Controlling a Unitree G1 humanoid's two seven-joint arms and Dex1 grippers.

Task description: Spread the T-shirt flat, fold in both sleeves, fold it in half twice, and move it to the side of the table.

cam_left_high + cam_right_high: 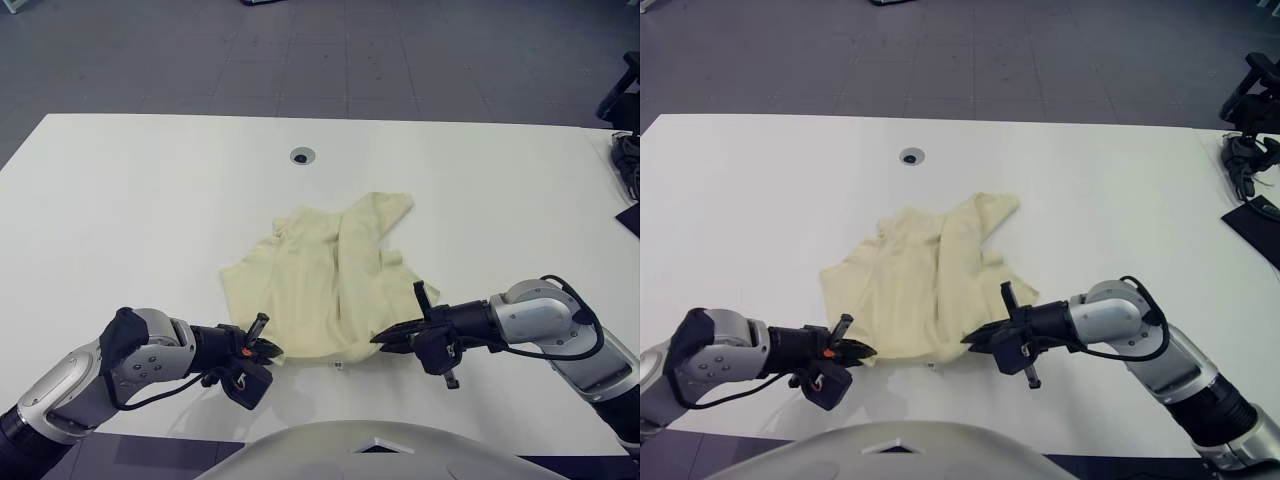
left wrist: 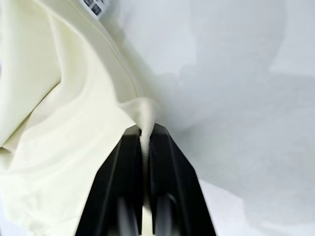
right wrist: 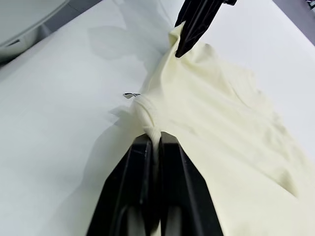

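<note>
t-shirt [image 1: 320,280] report from us: it's pale yellow and sits on the white table [image 1: 120,200], on our side of the little round cable hole [image 1: 302,155] and a touch to the right of it.

starting closest to us, both arms sit low at the shirt's near hem, well apart from the hole. the left gripper [image 1: 270,350] is on the near side and slightly left of the hole. its black fingers [image 2: 130,167] are pinched tight on the hem's left corner, with a little peak of cloth squeezed between them. the right gripper [image 1: 385,338] is on the near side and to the right of the hole. its fingers [image 3: 140,167] are clamped narrow on a bunched knot of hem at the right corner. between the two pinch points a small white label [image 3: 130,95] pokes out from the hem onto the table.

going toward the hole, the shirt isn't flat. a long ridge runs up the middle, the right half is rumpled, and the far edge stops short of the hole.

way off to the right of the hole, at the table's edge, we see some dark gear [image 1: 1245,160] and a flat black thing [image 1: 1255,225]. we can't tell what either is. beyond the hole there's grey tiled floor [image 1: 400,50].
</note>
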